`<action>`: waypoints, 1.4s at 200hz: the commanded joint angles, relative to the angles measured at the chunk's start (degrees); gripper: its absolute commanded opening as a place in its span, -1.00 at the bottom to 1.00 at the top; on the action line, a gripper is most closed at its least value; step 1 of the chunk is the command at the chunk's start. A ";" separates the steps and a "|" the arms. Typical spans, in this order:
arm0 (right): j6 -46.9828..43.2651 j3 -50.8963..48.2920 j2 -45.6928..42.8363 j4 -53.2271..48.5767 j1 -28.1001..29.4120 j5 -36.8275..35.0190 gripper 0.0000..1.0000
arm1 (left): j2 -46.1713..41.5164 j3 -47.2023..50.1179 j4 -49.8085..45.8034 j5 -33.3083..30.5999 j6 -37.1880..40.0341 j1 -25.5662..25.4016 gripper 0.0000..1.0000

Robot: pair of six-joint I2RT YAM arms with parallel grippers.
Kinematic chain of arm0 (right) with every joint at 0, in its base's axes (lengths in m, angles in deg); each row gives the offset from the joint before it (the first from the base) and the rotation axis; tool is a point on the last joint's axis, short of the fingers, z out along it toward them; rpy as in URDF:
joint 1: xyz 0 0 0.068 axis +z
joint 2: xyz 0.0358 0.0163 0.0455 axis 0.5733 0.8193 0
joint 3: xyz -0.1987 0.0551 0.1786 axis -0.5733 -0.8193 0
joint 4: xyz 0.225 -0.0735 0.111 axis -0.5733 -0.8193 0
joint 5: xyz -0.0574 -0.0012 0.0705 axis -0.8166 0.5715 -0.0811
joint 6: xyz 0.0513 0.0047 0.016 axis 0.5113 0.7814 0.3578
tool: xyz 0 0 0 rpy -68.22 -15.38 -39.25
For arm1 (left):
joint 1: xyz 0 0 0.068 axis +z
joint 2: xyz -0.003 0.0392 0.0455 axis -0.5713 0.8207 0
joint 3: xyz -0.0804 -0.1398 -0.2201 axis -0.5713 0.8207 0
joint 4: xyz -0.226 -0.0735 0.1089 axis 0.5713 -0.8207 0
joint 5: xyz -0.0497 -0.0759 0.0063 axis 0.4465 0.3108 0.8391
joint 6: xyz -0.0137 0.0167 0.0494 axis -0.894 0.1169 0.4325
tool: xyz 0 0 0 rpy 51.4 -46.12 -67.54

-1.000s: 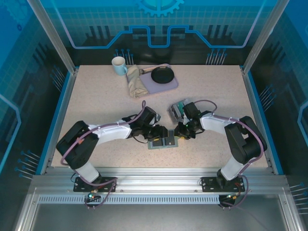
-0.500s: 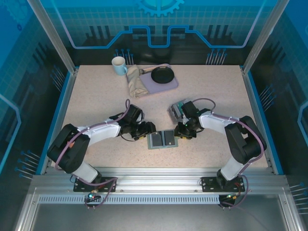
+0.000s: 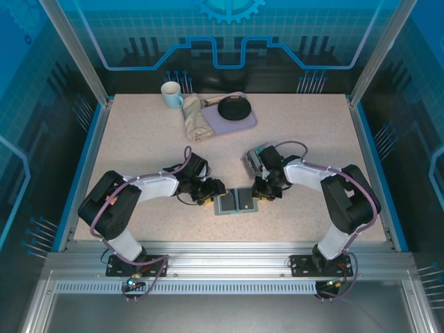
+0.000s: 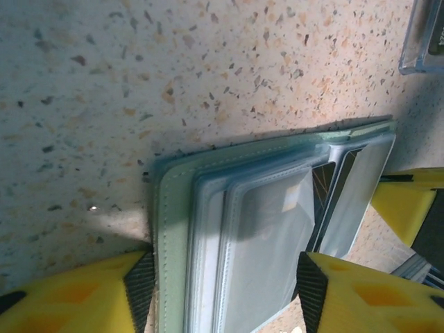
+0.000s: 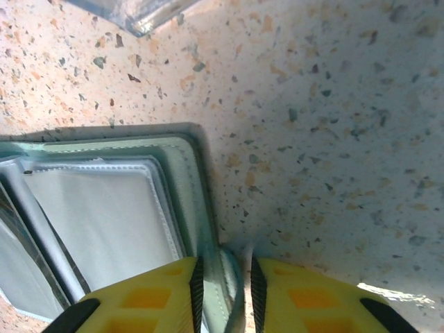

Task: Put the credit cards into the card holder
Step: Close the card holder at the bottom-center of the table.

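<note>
Left gripper (image 4: 222, 274) drew back, straddling card holder (image 4: 267, 201) half-open; right gripper (image 5: 223, 274) pinches its edge.

The top external camera looks steeply down from above and behind the arm bases, far enough off to take in the whole worktop (image 3: 139, 152). The left wrist camera hangs very near the open card holder (image 3: 236, 202), facing its left end. The right wrist camera, just as near, faces its right end. All three views share the card holder and the speckled surface around it.
</note>
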 commanded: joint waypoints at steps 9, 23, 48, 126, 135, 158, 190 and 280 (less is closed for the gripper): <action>0.11 -0.48 1.70 1.46 1.16 1.71 -0.49 | -1.21 -1.26 0.95 2.98 1.05 -0.17 -0.09; 0.13 -0.61 1.73 1.61 1.19 1.87 -0.50 | -2.33 -1.40 0.53 3.00 1.22 -0.21 -0.20; 0.19 -0.74 1.69 2.01 1.21 2.13 -0.52 | -3.78 -1.37 0.50 3.09 1.36 -0.15 -0.43; 0.11 -0.58 -1.62 -0.28 0.82 -0.24 -0.39 | -4.56 -3.13 -3.58 2.15 3.77 -0.20 -0.99; -0.36 -0.18 -2.77 -1.68 0.85 -1.81 -0.35 | -4.63 -3.35 -4.17 2.05 4.17 -0.21 -1.00; -1.57 1.07 -4.64 -5.02 0.84 -5.06 -0.23 | -4.64 -3.86 -5.01 2.02 4.63 -0.22 -1.00; -2.46 2.15 -5.87 -7.77 1.02 -7.10 -0.20 | -4.45 -4.14 -4.95 2.03 4.38 -0.22 -1.00; -3.28 4.84 -7.89 -10.76 1.12 -8.06 -0.42 | -4.36 -4.40 -5.14 2.29 4.55 -0.19 -1.00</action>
